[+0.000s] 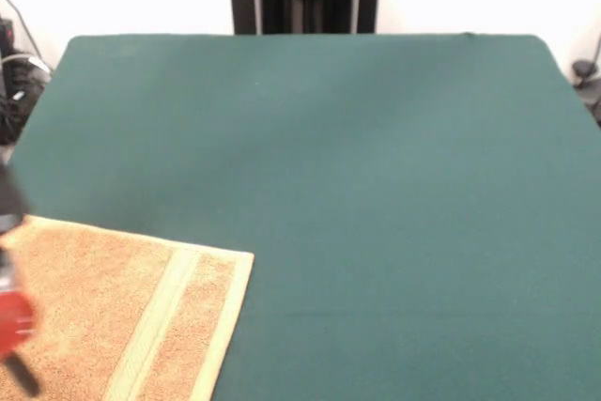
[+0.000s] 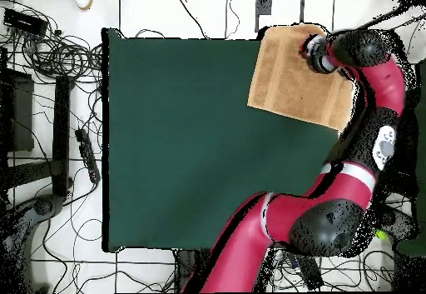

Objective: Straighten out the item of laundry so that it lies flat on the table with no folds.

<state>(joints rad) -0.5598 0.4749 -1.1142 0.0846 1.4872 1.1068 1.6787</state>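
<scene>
From my station I have the towel [image 1: 113, 316] lying at 1 corner of the table [image 1: 376, 185]. In the front view it fills the lower left, running off the bottom and left edges of the picture. It is orange-tan terry cloth with a paler yellow-green stripe [image 1: 155, 321] and a matching hem along its right side. The part I can see looks flat, with no obvious folds, and its upper right corner lies square on the green cloth.

In the overhead view the towel [image 2: 295, 78] sits at the table's [image 2: 183, 141] upper right corner, turned slightly askew to the table's edges, and it seems to reach past the table's border there (hard to be sure under the arm).

The arm [image 2: 366, 149] curves up along the right side, and its end, the gripper [image 2: 320, 53], sits over the towel's far right part. In the front view only a red and black piece of it [image 1: 11, 316] shows at the left edge. I cannot tell how the jaws stand.
</scene>
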